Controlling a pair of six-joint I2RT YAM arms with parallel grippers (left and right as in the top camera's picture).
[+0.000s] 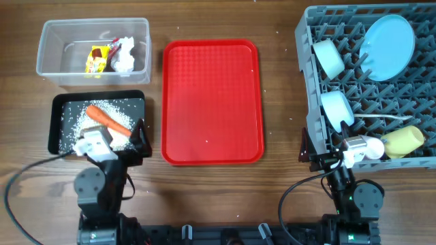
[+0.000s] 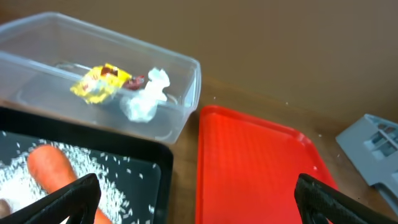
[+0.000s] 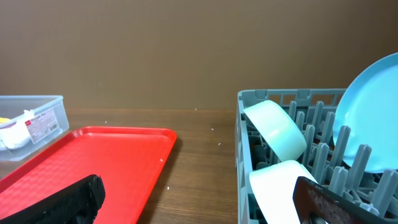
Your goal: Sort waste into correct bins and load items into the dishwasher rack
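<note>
My left hand (image 2: 196, 190): spread wide, at near edge of shallow black rectangular tray (image 1: 54, 126) holding orange carrot (image 1: 107, 119) and white rice grains (image 1: 73, 126).
My right hand (image 3: 198, 190): spread wide, at near corner of large grey pegged plastic rack (image 1: 310, 88) holding pale-blue plate (image 1: 387, 46) and yellow cup (image 1: 403, 141).
Clear rectangular plastic tub (image 1: 42, 51): crumpled yellow wrapper (image 1: 97, 59), white tissue (image 1: 124, 58).

Overhead looks straight down on the whole table (image 1: 279, 82); both wrist cams sit low, facing outward, sharing the red tray (image 2: 249, 162).
</note>
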